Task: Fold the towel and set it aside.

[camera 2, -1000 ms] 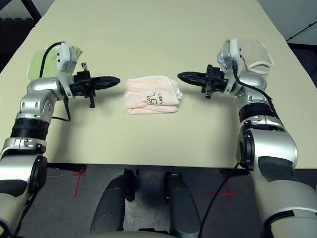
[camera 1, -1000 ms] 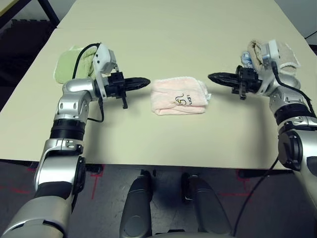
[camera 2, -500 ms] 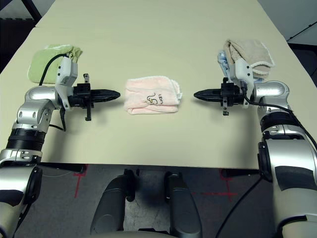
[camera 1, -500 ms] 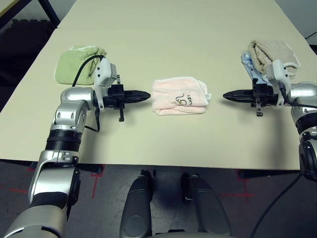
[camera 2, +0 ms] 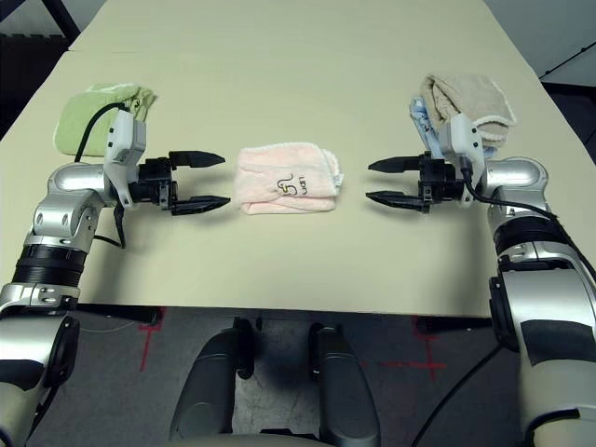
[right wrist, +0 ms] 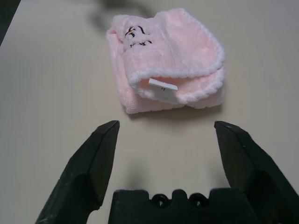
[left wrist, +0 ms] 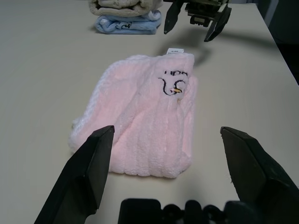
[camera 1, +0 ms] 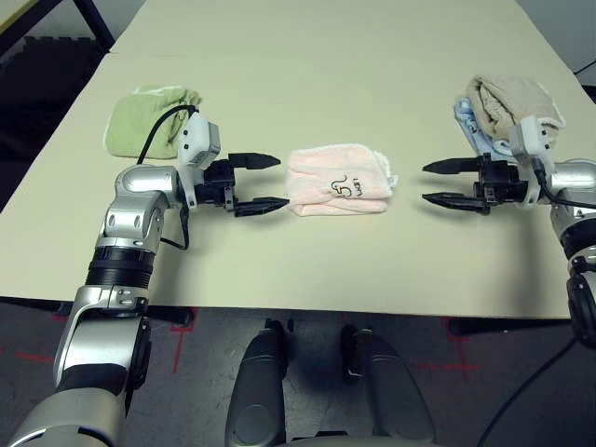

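The pale pink towel [camera 1: 337, 181] lies folded in the middle of the table, its dark embroidered motif facing up and a white tag [right wrist: 162, 84] at its right end. My left gripper [camera 1: 264, 182] hovers just left of the towel, open, fingers pointing at it with a small gap. On the other side, my right gripper [camera 1: 441, 182] is also open and empty, pointing at the towel from a short distance. The left wrist view shows the towel [left wrist: 147, 121] between my two fingers, with the right gripper [left wrist: 196, 18] beyond it.
A light green towel [camera 1: 147, 119] sits at the back left behind my left arm. A beige towel stacked on a blue one [camera 1: 507, 102] rests at the back right beside my right wrist. The table's front edge [camera 1: 307, 305] runs close below the arms.
Both grippers went from shut to open. The right arm drew back to the right, away from the towel, and the left arm shifted slightly. The towel has not moved.
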You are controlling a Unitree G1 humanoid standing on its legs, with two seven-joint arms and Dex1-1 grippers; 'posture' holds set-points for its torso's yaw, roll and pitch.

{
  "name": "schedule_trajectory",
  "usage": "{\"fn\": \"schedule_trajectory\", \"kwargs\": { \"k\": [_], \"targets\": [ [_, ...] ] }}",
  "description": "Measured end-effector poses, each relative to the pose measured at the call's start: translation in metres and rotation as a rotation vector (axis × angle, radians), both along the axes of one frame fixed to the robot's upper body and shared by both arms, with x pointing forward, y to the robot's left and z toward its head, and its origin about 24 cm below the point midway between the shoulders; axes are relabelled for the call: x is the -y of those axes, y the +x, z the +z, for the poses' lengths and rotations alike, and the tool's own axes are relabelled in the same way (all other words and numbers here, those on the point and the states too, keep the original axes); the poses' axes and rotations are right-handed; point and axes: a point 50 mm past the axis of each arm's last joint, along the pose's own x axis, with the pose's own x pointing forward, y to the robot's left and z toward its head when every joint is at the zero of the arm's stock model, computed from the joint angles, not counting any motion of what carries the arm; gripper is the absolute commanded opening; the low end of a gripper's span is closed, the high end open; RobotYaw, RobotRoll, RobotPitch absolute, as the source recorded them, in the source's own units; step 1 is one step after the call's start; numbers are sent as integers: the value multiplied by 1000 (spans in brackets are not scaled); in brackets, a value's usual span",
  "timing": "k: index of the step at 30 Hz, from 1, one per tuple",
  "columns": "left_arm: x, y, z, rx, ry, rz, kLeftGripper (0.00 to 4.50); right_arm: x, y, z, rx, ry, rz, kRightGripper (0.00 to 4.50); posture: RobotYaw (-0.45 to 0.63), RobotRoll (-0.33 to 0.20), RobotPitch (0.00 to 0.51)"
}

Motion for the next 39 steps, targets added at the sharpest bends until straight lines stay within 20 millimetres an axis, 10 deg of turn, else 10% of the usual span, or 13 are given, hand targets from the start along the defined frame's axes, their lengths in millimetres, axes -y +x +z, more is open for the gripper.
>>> {"fn": "schedule_trajectory", "kwargs": {
  "k": [39],
  "targets": [
    [1,26,-18,-1086,-226,326,4500,5,-4,-2,-18,-7,1,4446,-72,0,228]
  ]
}}
